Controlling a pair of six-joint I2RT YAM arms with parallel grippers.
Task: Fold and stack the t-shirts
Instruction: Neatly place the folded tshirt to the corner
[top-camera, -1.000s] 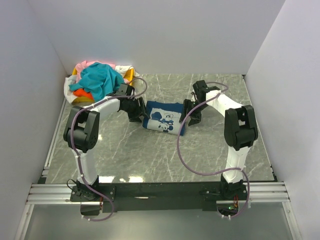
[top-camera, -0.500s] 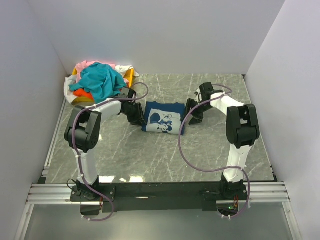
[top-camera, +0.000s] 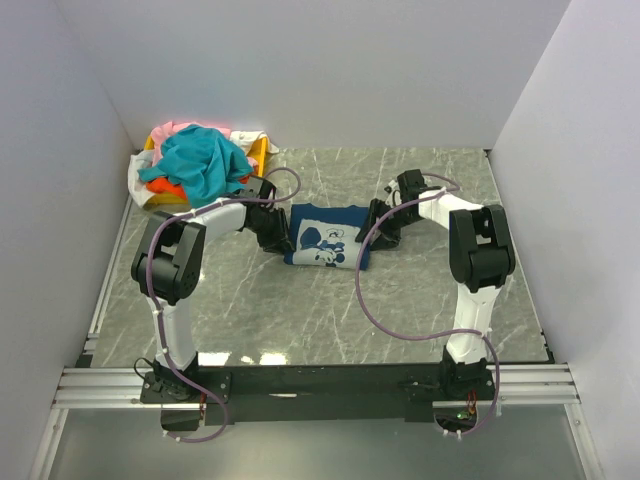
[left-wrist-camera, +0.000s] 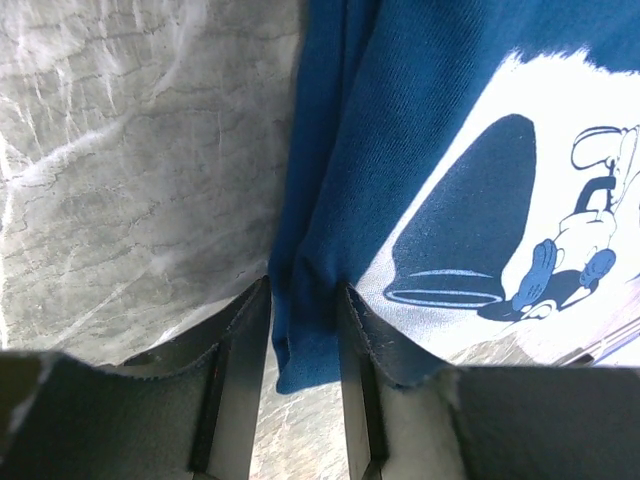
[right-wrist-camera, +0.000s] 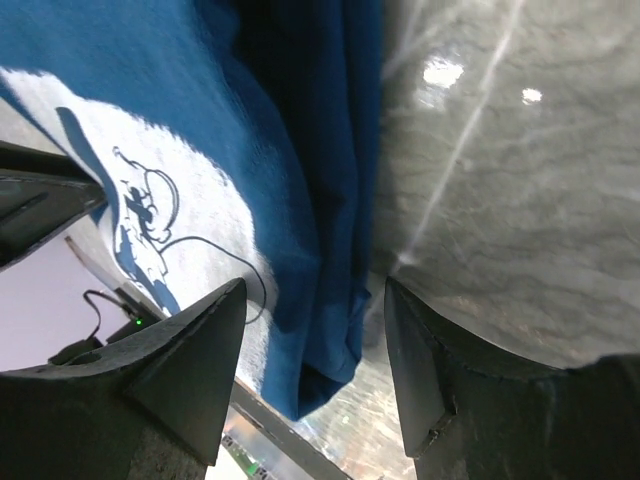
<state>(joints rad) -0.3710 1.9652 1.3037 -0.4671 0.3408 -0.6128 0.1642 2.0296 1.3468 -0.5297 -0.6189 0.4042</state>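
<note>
The navy blue t-shirt (top-camera: 325, 235) with a white cartoon print lies folded on the marble table between my grippers. My left gripper (top-camera: 277, 232) is at its left edge. In the left wrist view the gripper (left-wrist-camera: 300, 305) is shut on a fold of the navy shirt (left-wrist-camera: 400, 120). My right gripper (top-camera: 379, 227) is at the shirt's right edge. In the right wrist view that gripper (right-wrist-camera: 315, 310) is open wide, with the shirt's folded edge (right-wrist-camera: 320, 200) between its jaws. Teal (top-camera: 200, 160), orange (top-camera: 165, 187), pink (top-camera: 172, 131) and white shirts are heaped at the back left.
The heap sits in a yellow tray (top-camera: 258, 150) in the back left corner by the white walls. Grey marble table (top-camera: 430, 290) stretches to the front and right. The metal rail with the arm bases (top-camera: 320, 385) runs along the near edge.
My left gripper has shifted slightly to the front against the shirt's left edge. My right wrist has turned slightly at the right edge. The shirt has barely moved.
</note>
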